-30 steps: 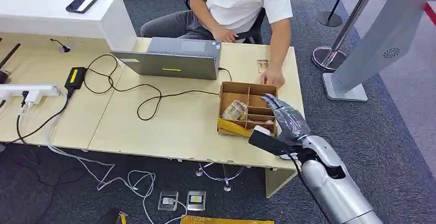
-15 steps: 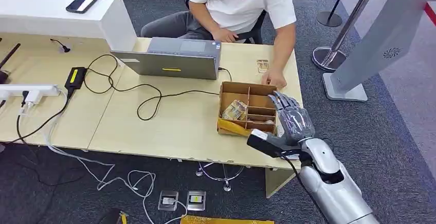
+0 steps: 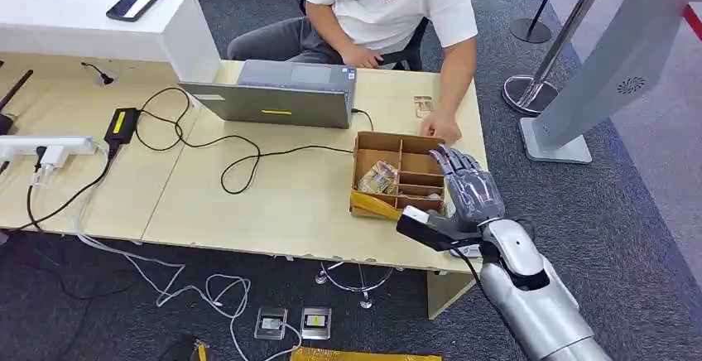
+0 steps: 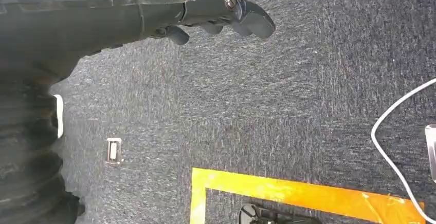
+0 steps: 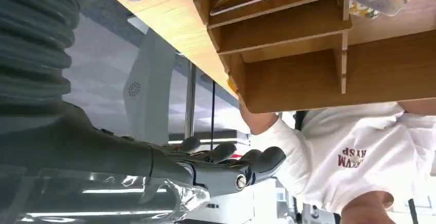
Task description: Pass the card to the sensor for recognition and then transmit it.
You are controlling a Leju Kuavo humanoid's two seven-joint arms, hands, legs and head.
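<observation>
Our right hand (image 3: 469, 193) has drifted from above the box (image 3: 397, 180) off to its right side, fingers apart and empty; no card gripped, we judge.

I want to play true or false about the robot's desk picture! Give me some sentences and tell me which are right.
1. The right hand is holding a card. False: its fingers are apart and hold nothing.
2. A person in a white shirt sits behind the desk. True.
3. The cardboard box has dividers inside. True.
4. The laptop lies on the carpet. False: it stands on the desk, beside the box.
5. A black cable runs across the desk. True.
6. The left hand rests on the box. False: it hangs above the grey carpet.
</observation>
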